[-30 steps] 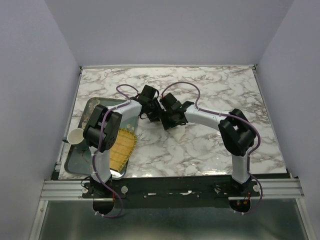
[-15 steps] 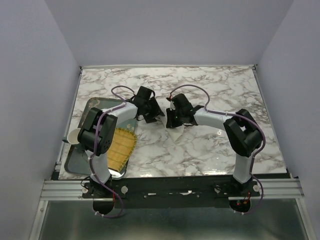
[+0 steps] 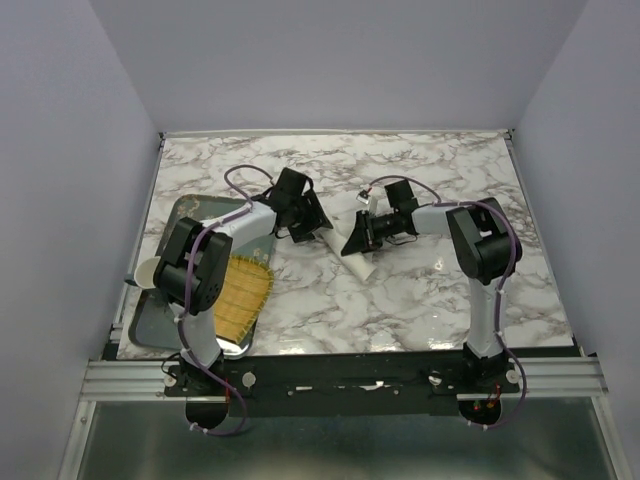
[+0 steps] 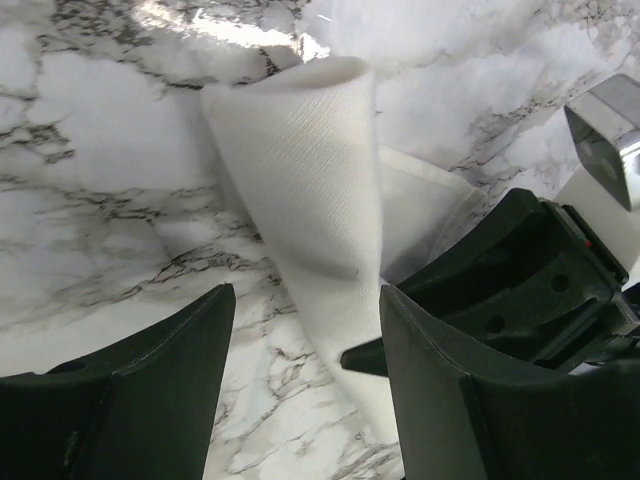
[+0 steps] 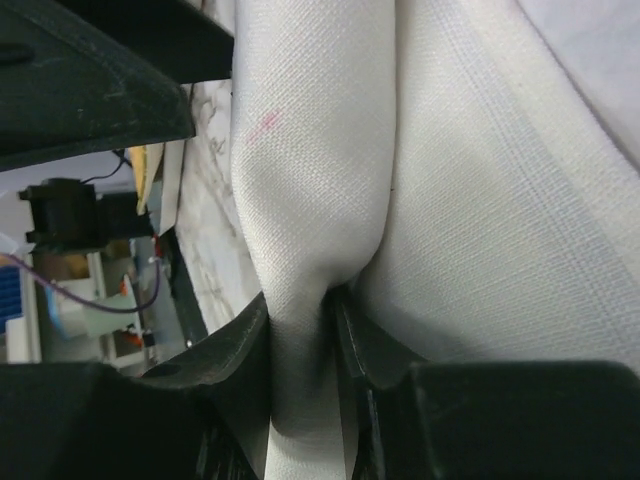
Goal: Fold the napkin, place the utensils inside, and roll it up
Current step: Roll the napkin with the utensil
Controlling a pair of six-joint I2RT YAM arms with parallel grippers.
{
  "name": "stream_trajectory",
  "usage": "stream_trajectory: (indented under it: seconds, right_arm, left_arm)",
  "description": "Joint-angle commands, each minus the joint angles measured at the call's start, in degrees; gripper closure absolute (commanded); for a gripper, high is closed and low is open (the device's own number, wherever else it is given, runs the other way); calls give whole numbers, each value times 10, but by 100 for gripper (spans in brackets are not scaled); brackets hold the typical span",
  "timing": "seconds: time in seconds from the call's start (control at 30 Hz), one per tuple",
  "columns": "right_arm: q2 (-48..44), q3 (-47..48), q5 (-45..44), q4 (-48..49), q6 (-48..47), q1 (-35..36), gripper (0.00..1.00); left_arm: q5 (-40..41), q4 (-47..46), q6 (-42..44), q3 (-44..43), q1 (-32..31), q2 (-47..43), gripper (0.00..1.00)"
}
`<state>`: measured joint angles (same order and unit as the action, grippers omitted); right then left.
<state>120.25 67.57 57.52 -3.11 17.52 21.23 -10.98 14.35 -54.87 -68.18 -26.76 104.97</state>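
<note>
right gripper (image 5: 300, 320) pinches napkin (image 5: 320, 150); left gripper (image 4: 305, 340) spread apart

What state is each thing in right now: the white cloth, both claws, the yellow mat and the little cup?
napkin: curled into a loose roll on the table, pinched by one claw.
right claw: shut on a fold of the napkin.
left claw: open, fingers either side of the roll.
yellow mat: lying flat on the tray.
cup: seems upright at the tray's edge.
</note>
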Motion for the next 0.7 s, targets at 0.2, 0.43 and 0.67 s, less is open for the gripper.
stream_trajectory:
  seconds: [0.2, 0.43, 0.67]
  right_arm:
    - [61, 53, 60, -134, -72, -9, 62]
    - [-11, 95, -175, -270, -133, 1, 45]
    - [-105, 121, -472, -344, -100, 91, 37]
  left_arm:
    - [18, 22, -1, -62, -10, 74, 36]
    - [26, 21, 1, -32, -11, 71, 45]
    - [17, 9, -5, -22, -14, 60, 48]
